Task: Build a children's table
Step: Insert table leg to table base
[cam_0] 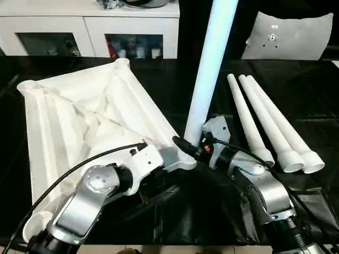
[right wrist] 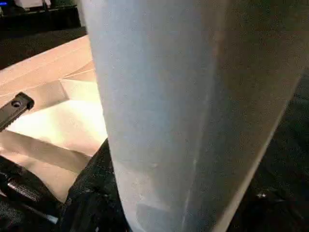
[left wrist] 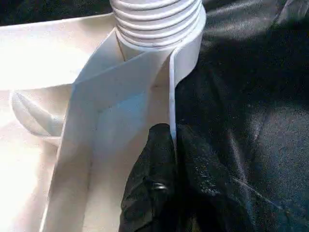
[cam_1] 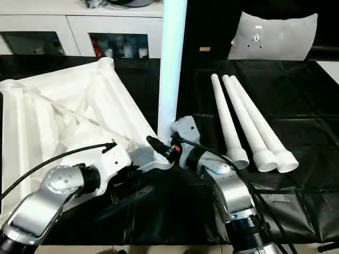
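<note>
The white table top (cam_0: 79, 116) lies upside down on the black cloth, ribs facing up. One white leg (cam_0: 209, 69) stands upright in its near right corner socket (left wrist: 157, 21). My right gripper (cam_0: 193, 145) is shut around the base of that leg (right wrist: 183, 96), with one black finger (right wrist: 91, 193) beside it. My left gripper (cam_0: 177, 159) is shut on the table top's rim (left wrist: 171, 96) just below that socket, its black fingers (left wrist: 154, 183) pinching the thin wall. Three more white legs (cam_0: 265, 121) lie side by side on the cloth to the right.
A white cabinet (cam_0: 90, 26) with glass doors stands at the back left. A grey-white cushion (cam_0: 288, 37) leans at the back right. The black cloth (cam_0: 212, 211) is wrinkled near the front edge between my forearms.
</note>
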Available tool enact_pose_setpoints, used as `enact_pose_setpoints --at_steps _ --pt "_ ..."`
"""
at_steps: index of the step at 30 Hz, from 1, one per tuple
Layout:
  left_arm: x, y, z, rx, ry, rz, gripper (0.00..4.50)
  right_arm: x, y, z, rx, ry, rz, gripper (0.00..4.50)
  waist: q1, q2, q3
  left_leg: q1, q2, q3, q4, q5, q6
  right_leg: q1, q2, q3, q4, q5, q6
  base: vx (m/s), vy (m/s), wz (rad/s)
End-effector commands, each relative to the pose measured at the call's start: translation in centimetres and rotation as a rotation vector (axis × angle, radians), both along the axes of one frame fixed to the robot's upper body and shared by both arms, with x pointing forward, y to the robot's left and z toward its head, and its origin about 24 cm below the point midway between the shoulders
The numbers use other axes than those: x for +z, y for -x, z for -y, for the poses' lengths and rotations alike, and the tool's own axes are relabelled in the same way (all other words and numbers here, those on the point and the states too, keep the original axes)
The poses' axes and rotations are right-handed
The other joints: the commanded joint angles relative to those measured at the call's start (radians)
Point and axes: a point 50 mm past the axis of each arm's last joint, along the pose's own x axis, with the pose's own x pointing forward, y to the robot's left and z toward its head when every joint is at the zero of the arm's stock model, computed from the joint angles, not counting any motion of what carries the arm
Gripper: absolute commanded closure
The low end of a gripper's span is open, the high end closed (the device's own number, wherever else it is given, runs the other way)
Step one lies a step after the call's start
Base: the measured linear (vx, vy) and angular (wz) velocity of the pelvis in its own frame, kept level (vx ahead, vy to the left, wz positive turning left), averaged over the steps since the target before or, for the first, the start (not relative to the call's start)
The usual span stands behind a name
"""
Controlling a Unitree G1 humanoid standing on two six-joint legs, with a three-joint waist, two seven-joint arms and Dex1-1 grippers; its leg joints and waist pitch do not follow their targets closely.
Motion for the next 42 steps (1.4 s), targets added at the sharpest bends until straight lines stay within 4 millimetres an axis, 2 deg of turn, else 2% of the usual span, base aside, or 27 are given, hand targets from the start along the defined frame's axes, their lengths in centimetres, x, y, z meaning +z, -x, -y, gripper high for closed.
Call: enact_pose_setpoints --at_steps 1,2,3,4,5,6,7,8,9,10,11,12,13,15,16,17,18,21,22,25,26,27,29,31,33,34,42 --pt "0.4 -1.0 0.0 0.029 -0.047 0.058 4.5 -5.1 2.3 -1.2 0.068 0.083 -0.242 2.6 0.004 0.007 -0.02 0.007 0.051 -0.023 -0.086 -0.332 -0.023 0.004 -0.066 0.042 -0.096 -0.28 -0.168 0.0 0.0 0.0" --pt "0.4 -1.0 0.0 0.028 -0.05 0.057 4.5 -5.1 2.2 -1.2 0.068 0.082 -0.242 2.6 0.005 0.007 -0.021 0.009 0.051 -0.023 -0.086 -0.341 -0.026 0.004 -0.067 0.042 -0.097 -0.298 -0.164 0.0 0.0 0.0" --pt "0.2 -1.2 -0.3 0.032 -0.085 0.051 4.5 -5.1 2.1 -1.1 0.058 0.075 -0.244 2.6 0.006 0.014 -0.022 0.011 0.052 -0.025 -0.087 -0.351 -0.03 0.003 -0.068 0.043 -0.097 -0.311 -0.161 0.0 0.0 0.0" --pt "0.1 -1.2 -0.5 0.036 -0.095 0.05 4.5 -5.1 2.0 -1.1 0.052 0.073 -0.245 2.6 0.006 0.01 -0.025 0.012 0.051 -0.026 -0.087 -0.352 -0.033 0.003 -0.067 0.043 -0.098 -0.312 -0.156 0.0 0.0 0.0" --pt "0.1 -1.5 -0.7 0.055 -0.1 0.039 4.5 -5.1 1.9 -1.1 0.043 0.066 -0.247 2.6 0.007 0.022 -0.024 0.012 0.051 -0.028 -0.088 -0.354 -0.037 0.002 -0.067 0.043 -0.096 -0.304 -0.157 0.0 0.0 0.0" --pt "0.0 -1.6 -0.8 0.068 -0.1 0.032 4.5 -5.1 1.9 -1.1 0.037 0.061 -0.249 2.04 0.004 0.014 -0.024 0.012 0.05 -0.026 -0.088 -0.357 -0.037 0.002 -0.065 0.042 -0.097 -0.295 -0.16 0.0 0.0 0.0" --pt "0.0 -1.8 -0.9 0.078 -0.071 0.006 4.5 -5.1 1.7 -1.0 0.03 0.057 -0.252 2.04 0.005 0.021 -0.024 0.013 0.05 -0.027 -0.089 -0.366 -0.041 0.002 -0.065 0.042 -0.096 -0.3 -0.163 0.0 0.0 0.0" --pt "0.0 -1.9 -0.8 0.081 -0.045 -0.016 4.5 -5.1 1.7 -1.0 0.026 0.056 -0.254 1.9 0.004 0.016 -0.022 0.014 0.048 -0.026 -0.087 -0.38 -0.042 0.0 -0.066 0.042 -0.1 -0.325 -0.164 0.0 0.0 0.0" --pt "0.0 -1.9 -0.8 0.081 -0.042 -0.018 4.5 -5.1 1.7 -1.0 0.025 0.056 -0.254 1.85 0.005 0.021 -0.017 0.016 0.047 -0.027 -0.089 -0.403 -0.045 -0.004 -0.066 0.042 -0.102 -0.356 -0.161 0.0 0.0 0.0" --pt "0.1 -1.9 -0.8 0.071 -0.027 -0.02 4.5 -5.2 1.6 -1.0 0.022 0.054 -0.255 1.74 0.004 0.017 -0.021 0.016 0.047 -0.03 -0.088 -0.411 -0.045 -0.001 -0.068 0.042 -0.105 -0.392 -0.153 0.0 0.0 0.0" --pt "0.2 -2.3 -0.7 0.092 0.029 -0.025 4.5 -5.2 1.6 -1.0 0.018 0.05 -0.257 1.74 0.005 0.023 -0.027 0.017 0.048 -0.031 -0.088 -0.397 -0.046 0.001 -0.069 0.043 -0.102 -0.372 -0.156 0.0 0.0 0.0" --pt "0.2 -2.4 -0.7 0.098 0.052 -0.036 4.5 -5.2 1.5 -1.0 0.014 0.047 -0.257 1.54 0.005 0.026 -0.026 0.014 0.048 -0.028 -0.087 -0.374 -0.042 0.0 -0.066 0.043 -0.1 -0.327 -0.165 0.0 0.0 0.0" --pt "0.2 -2.5 -0.7 0.1 0.058 -0.043 4.5 -5.2 1.5 -1.0 0.013 0.045 -0.256 1.47 0.004 0.023 -0.027 0.015 0.048 -0.026 -0.086 -0.367 -0.04 0.001 -0.065 0.043 -0.101 -0.309 -0.17 0.0 0.0 0.0" --pt "0.0 -2.6 -0.8 0.089 0.049 -0.047 4.5 -5.1 1.5 -0.9 0.009 0.042 -0.245 1.33 0.006 0.025 -0.032 0.009 0.046 -0.026 -0.084 -0.327 -0.027 0.009 -0.063 0.041 -0.094 -0.245 -0.177 0.0 0.0 0.0" --pt "0.0 -2.7 -1.0 0.081 0.041 -0.048 4.5 -5.0 1.4 -0.9 0.008 0.033 -0.24 1.23 0.007 0.031 -0.036 0.008 0.046 -0.024 -0.081 -0.298 -0.02 0.011 -0.064 0.04 -0.093 -0.202 -0.183 0.0 0.0 0.0" --pt "-0.1 -2.7 -1.1 0.076 0.036 -0.049 4.5 -4.9 1.4 -0.8 0.006 0.026 -0.237 1.11 0.007 0.03 -0.038 0.007 0.045 -0.023 -0.08 -0.286 -0.015 0.013 -0.064 0.039 -0.091 -0.192 -0.184 0.0 0.0 0.0" --pt "-0.1 -2.9 -1.3 0.07 0.032 -0.053 4.5 -4.8 1.4 -0.7 0.001 0.018 -0.231 1.03 0.009 0.042 -0.039 0.006 0.045 -0.024 -0.079 -0.277 -0.013 0.014 -0.065 0.038 -0.09 -0.19 -0.187 0.0 0.0 0.0" --pt "0.0 -3.2 -1.7 0.039 0.019 -0.053 4.5 -4.5 1.6 0.1 -0.005 -0.005 -0.215 0.89 0.013 0.042 -0.042 0.008 0.045 -0.023 -0.078 -0.285 -0.015 0.014 -0.064 0.038 -0.093 -0.207 -0.186 0.0 0.0 0.0" --pt "0.0 -3.3 -1.8 0.026 0.017 -0.054 4.5 -4.4 1.8 0.3 -0.004 -0.011 -0.208 0.64 0.015 0.042 -0.045 0.003 0.045 -0.024 -0.077 -0.259 -0.012 0.02 -0.064 0.037 -0.088 -0.168 -0.186 0.0 0.0 0.0" --pt "-0.1 -3.4 -1.9 -0.017 0.004 -0.06 4.5 -4.1 2.3 1.1 0.006 -0.027 -0.193 0.44 0.015 0.048 -0.048 0.002 0.045 -0.023 -0.073 -0.22 0.0 0.024 -0.063 0.034 -0.081 -0.091 -0.199 0.0 0.0 0.0" --pt "-0.2 -3.4 -2.0 -0.026 -0.005 -0.064 4.5 -4.1 2.5 1.4 0.009 -0.027 -0.191 0.31 0.015 0.045 -0.049 0.003 0.045 -0.022 -0.071 -0.215 0.002 0.024 -0.063 0.034 -0.081 -0.081 -0.203 0.0 0.0 0.0" --pt "-0.3 -3.5 -2.1 -0.032 -0.01 -0.066 4.5 -4.0 2.6 1.6 0.011 -0.027 -0.19 0.2 0.016 0.047 -0.051 0.003 0.045 -0.022 -0.07 -0.204 0.004 0.025 -0.064 0.033 -0.078 -0.063 -0.208 0.0 0.0 0.0" --pt "-0.5 -3.4 -2.1 -0.084 -0.023 -0.077 4.5 -3.6 2.9 2.9 0.024 -0.028 -0.173 0.09 0.019 0.044 -0.052 0.001 0.044 -0.022 -0.067 -0.184 0.013 0.029 -0.062 0.032 -0.077 -0.031 -0.212 0.0 0.0 0.0" --pt "-0.6 -3.4 -2.1 -0.152 -0.025 -0.081 4.5 -2.8 3.0 3.9 0.05 -0.047 -0.15 0.04 0.022 0.044 -0.057 -0.001 0.045 -0.022 -0.06 -0.149 0.03 0.033 -0.063 0.031 -0.069 0.039 -0.219 0.0 0.0 0.0" --pt "-0.7 -3.3 -2.1 -0.205 -0.027 -0.084 4.5 -2.2 3.1 4.5 0.079 -0.047 -0.134 0.04 0.024 0.045 -0.056 -0.001 0.044 -0.021 -0.057 -0.133 0.041 0.032 -0.062 0.03 -0.066 0.078 -0.228 0.0 0.0 0.0" --pt "-0.8 -3.3 -2.1 -0.252 -0.033 -0.08 4.5 -1.8 3.2 4.8 0.108 -0.039 -0.124 0.04 0.026 0.041 -0.059 0.0 0.044 -0.02 -0.054 -0.128 0.047 0.034 -0.061 0.029 -0.064 0.095 -0.229 0.0 0.0 0.0" --pt "-0.9 -3.3 -1.4 -0.485 -0.04 -0.097 4.5 0.2 3.1 6.5 0.309 0.104 -0.069 0.04 0.039 0.039 -0.059 0.002 0.048 -0.017 -0.048 -0.108 0.07 0.034 -0.067 0.028 -0.057 0.105 -0.253 0.0 0.0 0.0"
